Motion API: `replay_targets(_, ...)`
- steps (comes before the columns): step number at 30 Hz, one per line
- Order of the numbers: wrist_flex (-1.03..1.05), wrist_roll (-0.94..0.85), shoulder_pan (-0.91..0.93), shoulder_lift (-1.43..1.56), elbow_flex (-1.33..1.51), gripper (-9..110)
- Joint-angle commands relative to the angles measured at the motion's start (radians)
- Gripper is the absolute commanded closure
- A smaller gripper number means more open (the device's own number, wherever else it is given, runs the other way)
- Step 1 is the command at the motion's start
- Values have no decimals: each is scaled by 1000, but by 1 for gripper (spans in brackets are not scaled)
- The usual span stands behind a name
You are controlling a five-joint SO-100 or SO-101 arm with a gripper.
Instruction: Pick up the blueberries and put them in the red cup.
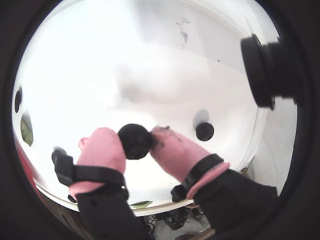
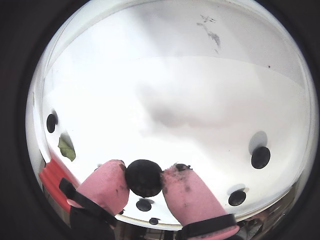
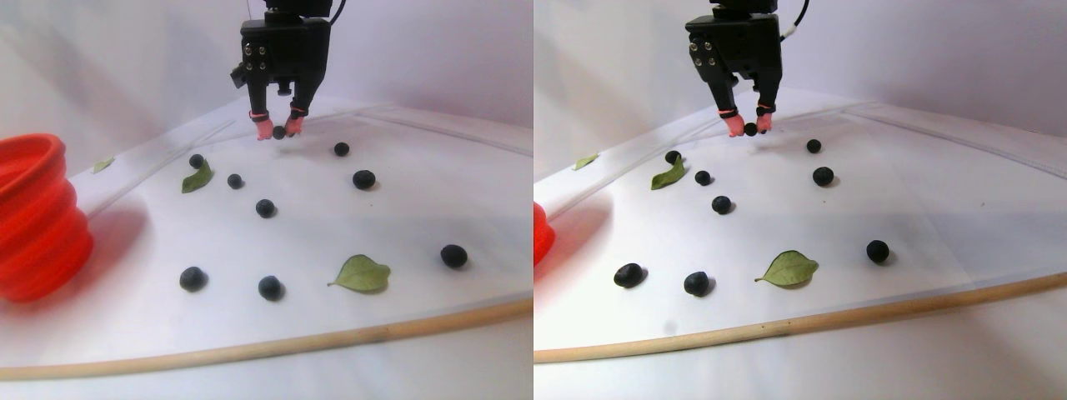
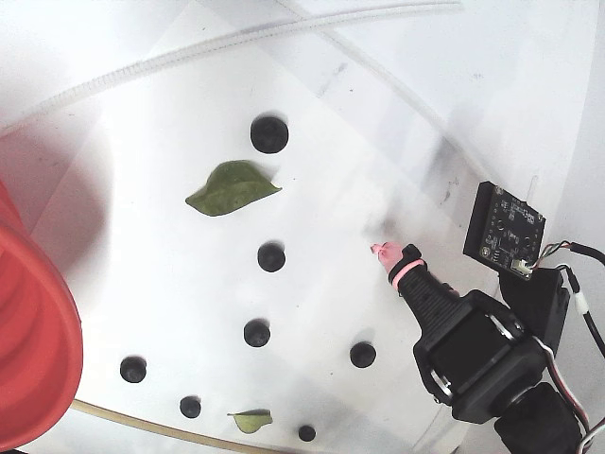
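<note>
Pink fingertips (image 2: 107, 187) are pinching one blueberry (image 2: 144, 177) up close!
The claw (image 1: 136, 141) is gripping it above the white counter (image 3: 400, 217); the other blueberries (image 3: 265, 208) are lying scattered, the red cup (image 3: 33, 217) sitting out at nine o'clock in the stereo pair view.

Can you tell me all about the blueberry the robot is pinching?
The pinched blueberry is small, round and matte blue-black, with a slightly bumpy skin. It sits squeezed between the gripper's two pink fingertips, one touching each side, and nothing else touches it. In the stereo pair view it hangs just above the white sheet, near the far end, with other berries lying loose below. The fingertip beside it carries dark smudges. In the fixed view the berry itself is hidden.
</note>
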Motion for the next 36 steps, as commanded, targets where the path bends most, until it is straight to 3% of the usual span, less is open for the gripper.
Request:
replay_targets(1, 43, 2, -26, 129, 12, 91)
replay_targets(36, 451, 163, -339, 397, -3, 91)
